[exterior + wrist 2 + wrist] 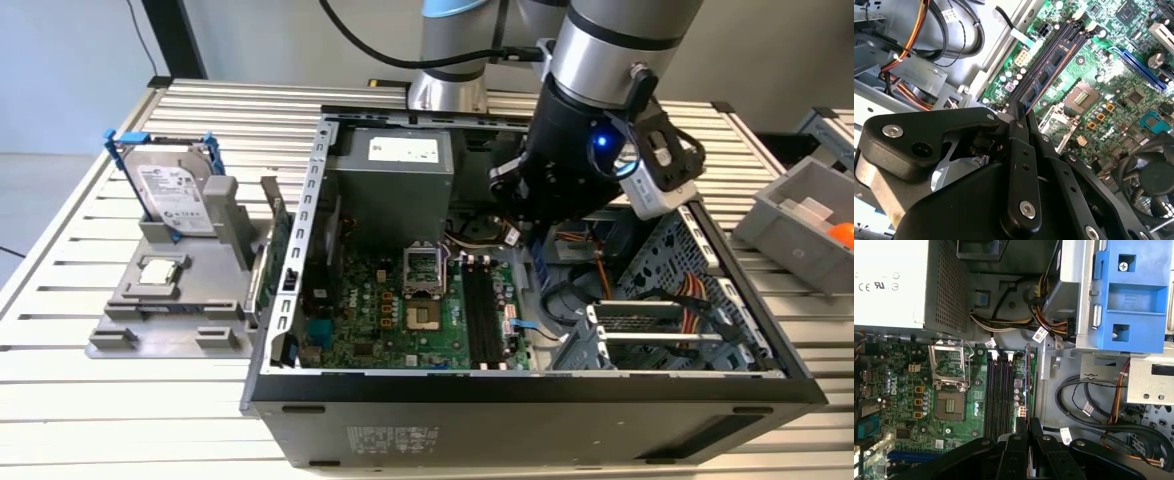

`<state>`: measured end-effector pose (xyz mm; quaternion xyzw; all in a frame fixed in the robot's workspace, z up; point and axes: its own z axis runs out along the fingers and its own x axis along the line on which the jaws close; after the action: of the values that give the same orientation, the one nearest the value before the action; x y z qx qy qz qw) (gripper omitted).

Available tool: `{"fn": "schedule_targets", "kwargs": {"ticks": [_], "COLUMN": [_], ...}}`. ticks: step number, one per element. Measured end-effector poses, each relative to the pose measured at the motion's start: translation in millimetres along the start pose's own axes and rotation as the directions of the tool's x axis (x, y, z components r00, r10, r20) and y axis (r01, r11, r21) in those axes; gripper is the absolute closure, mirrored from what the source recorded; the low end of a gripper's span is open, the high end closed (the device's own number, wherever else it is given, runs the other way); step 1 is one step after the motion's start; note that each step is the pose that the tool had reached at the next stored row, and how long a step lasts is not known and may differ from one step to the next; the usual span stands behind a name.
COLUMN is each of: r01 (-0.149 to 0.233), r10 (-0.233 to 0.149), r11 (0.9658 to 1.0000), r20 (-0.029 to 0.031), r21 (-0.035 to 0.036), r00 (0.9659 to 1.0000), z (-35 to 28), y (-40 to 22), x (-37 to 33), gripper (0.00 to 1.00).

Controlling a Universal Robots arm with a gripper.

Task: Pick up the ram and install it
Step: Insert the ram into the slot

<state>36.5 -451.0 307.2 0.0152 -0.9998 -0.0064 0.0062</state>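
Above motherboard [954, 405] slots: hand [1021, 112] clamped on ram [1046, 77]; ram's gripped end hidden between fingers.

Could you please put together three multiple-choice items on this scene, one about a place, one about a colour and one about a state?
1. Where is the ram?
A. On the grey stand beside the case
B. Over the motherboard, along its black slots
C. In the grey bin

2. What colour is the frame around the hard drive?
A. Blue
B. Red
C. Yellow

3. What is the gripper doing?
A. Open, holding nothing
B. Shut on the hard drive
C. Shut on the ram

Answers:
1 B: in both wrist views the stick runs from the fingertips over the green motherboard by the black slots.
2 A: in the exterior view the drive stands upright on the stand in a blue frame.
3 C: in the second wrist view the fingers are closed on the near end of the ram.
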Motion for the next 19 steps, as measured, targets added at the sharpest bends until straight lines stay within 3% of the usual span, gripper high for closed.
{"fn": "schedule_targets", "kwargs": {"ticks": [6, 13, 19], "r01": [0.0, -0.008, -0.008], "r10": [0.0, 0.008, 0.008], "r11": [1.0, 1.0, 1.0], "r20": [-0.0001, 0.0001, 0.0001], "r21": [0.0016, 0.0016, 0.0018], "r00": [1.0, 1.0, 1.0], "z": [2.4, 10.9, 14.4], "y": [-0.1, -0.2, -0.2], "x": [0.0, -0.1, -0.2], "gripper": [1.0, 1.0, 1.0]}}
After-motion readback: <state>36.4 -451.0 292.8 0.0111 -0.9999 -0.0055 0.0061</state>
